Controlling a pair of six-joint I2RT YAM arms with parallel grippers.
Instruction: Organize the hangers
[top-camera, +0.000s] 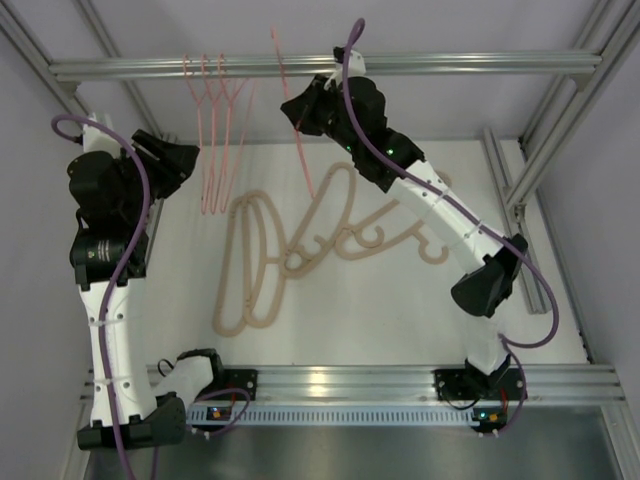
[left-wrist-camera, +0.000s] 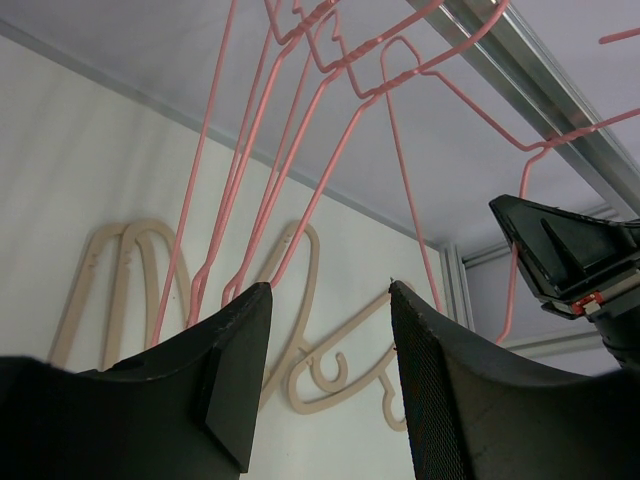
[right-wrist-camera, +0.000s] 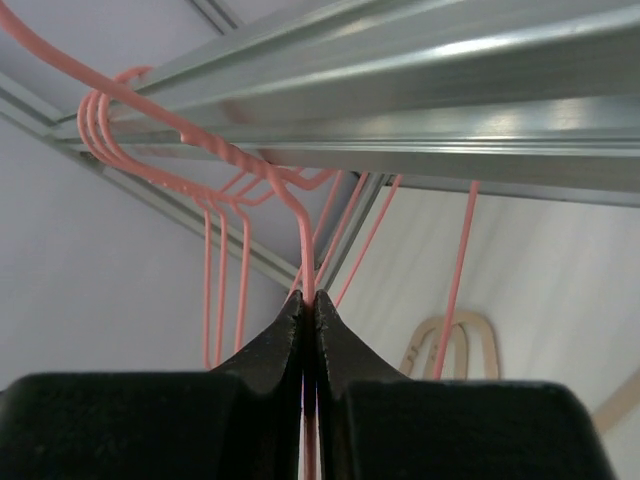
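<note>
Three thin pink hangers (top-camera: 215, 130) hang by their hooks from the far aluminium rail (top-camera: 450, 64). My right gripper (top-camera: 295, 115) is shut on a fourth pink hanger (top-camera: 303, 165) and holds it up near the rail, right of the hung ones. In the right wrist view the jaws (right-wrist-camera: 308, 305) pinch its wire (right-wrist-camera: 290, 205) just below the rail. My left gripper (top-camera: 192, 160) is open and empty, just left of the hung pink hangers (left-wrist-camera: 290, 150). Several beige hangers (top-camera: 250, 265) lie on the table; they also show in the left wrist view (left-wrist-camera: 325, 370).
The frame's uprights (top-camera: 530, 190) stand at the right, and white walls close in both sides. The near rail (top-camera: 350, 380) carries both arm bases. My right gripper's black body (left-wrist-camera: 570, 260) shows in the left wrist view under the far rail (left-wrist-camera: 540, 75).
</note>
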